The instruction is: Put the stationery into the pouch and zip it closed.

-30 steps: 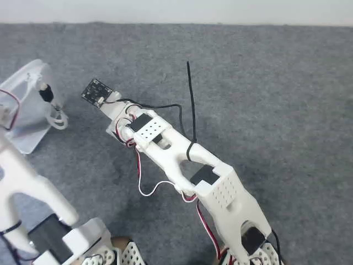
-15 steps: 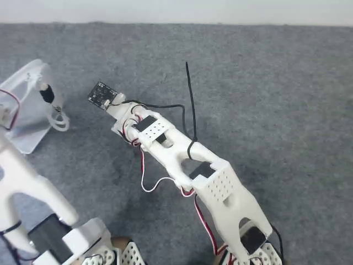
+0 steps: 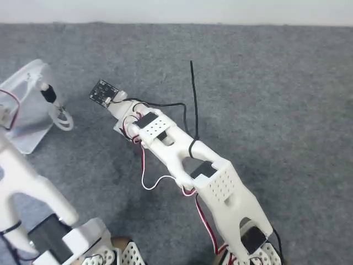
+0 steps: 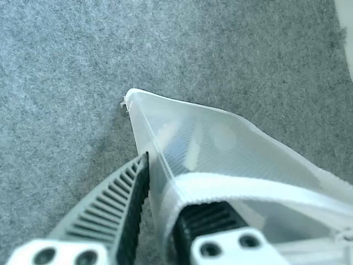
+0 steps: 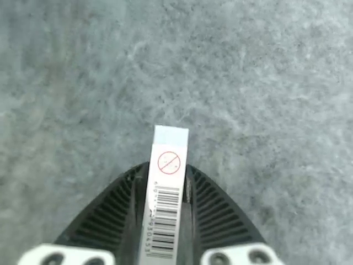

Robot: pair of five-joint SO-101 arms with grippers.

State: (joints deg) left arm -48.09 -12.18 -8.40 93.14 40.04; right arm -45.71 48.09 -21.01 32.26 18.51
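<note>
Right claw (image 5: 167,170) is pinching a labelled stationery stick (image 5: 170,148), its tip jutting past the fingertips above the grey carpet (image 5: 265,83). Left claw (image 4: 160,190) is gripping the clear pouch (image 4: 220,143) by its wall, one finger inside, one outside.

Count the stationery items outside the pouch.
1. A barcoded item is clamped in the right gripper over the grey mat. The pouch, held by the left gripper, is translucent, and more items may be hidden inside it.

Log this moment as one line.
left end effector shut on pouch | right end effector shut on barcoded stationery piece over carpet | piece outside pouch
</note>
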